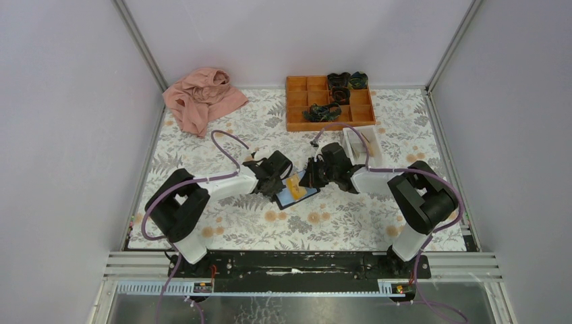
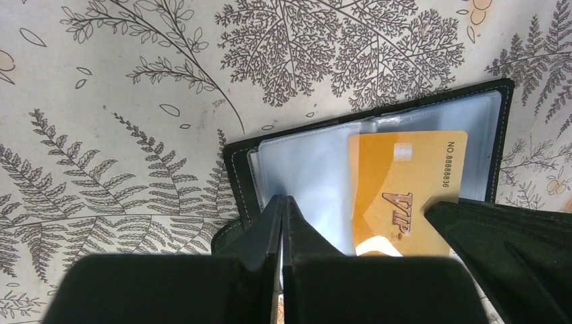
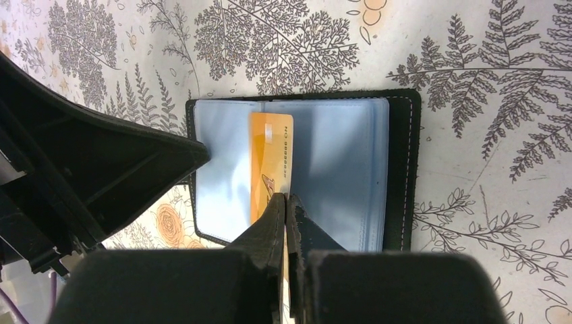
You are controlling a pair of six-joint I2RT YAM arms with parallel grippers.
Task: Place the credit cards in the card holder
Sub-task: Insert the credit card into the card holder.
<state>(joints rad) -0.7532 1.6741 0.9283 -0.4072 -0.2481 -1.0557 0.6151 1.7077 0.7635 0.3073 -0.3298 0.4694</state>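
Holding an orange credit card (image 3: 270, 145) over the open card holder (image 3: 399, 169).
Pinched tight by its near edge in the right gripper (image 3: 286, 199), tilted above the card holder's middle blue pockets. Closed fully at the card holder's left edge with the left gripper (image 2: 282, 200), perhaps nipping a clear pocket leaf; hard to tell.

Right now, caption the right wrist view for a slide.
Right gripper, shut on an orange card, holds it over the open holder; left gripper at its left edge.
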